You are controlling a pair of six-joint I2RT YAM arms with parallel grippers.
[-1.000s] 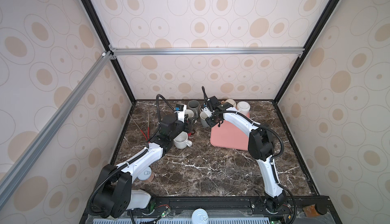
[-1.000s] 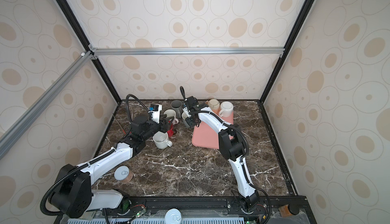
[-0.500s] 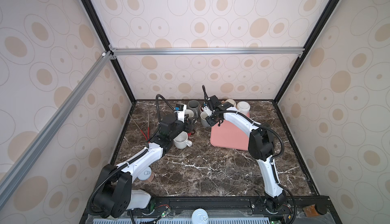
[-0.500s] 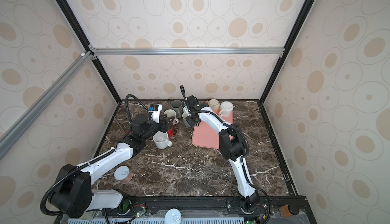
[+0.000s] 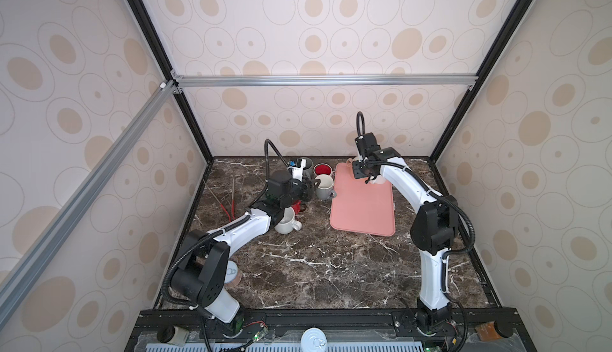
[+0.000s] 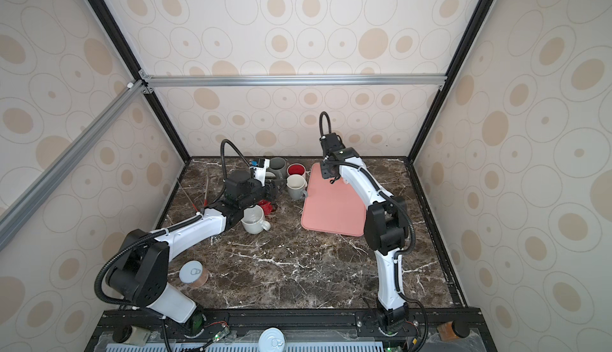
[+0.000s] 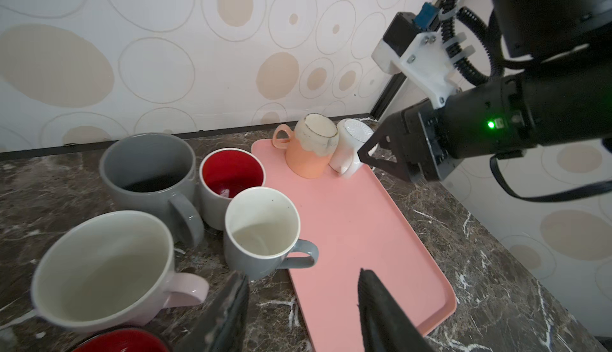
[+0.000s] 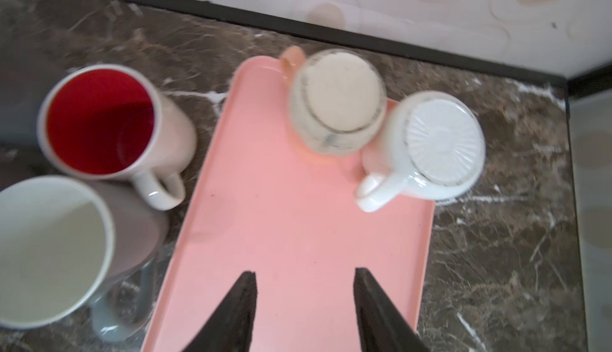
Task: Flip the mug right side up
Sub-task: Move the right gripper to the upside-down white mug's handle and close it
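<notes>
Hovering my right end effector [image 8: 304, 272] released over pink tray [image 8: 298, 221]. Two inverted at back edge of worktop [image 8: 496, 251]: peach mug [image 8: 336, 102], white mug [image 8: 440, 138], touching. Five upright mugs [image 7: 145, 171], red cup [image 7: 122, 342] beside tray. My left end effector [image 7: 303, 274] released, empty.

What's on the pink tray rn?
On the pink rectangular plastic tray: a peach ceramic mug and a white ceramic mug, both upside down, side by side at one end. Their insides are hidden.

The plastic tray [image 8: 281, 227] is salmon pink, the marble tabletop [image 5: 314, 267] dark brown with white veins, one overturned mug [image 7: 306, 160] peach and cream, the other mug [image 8: 440, 141] white.
</notes>
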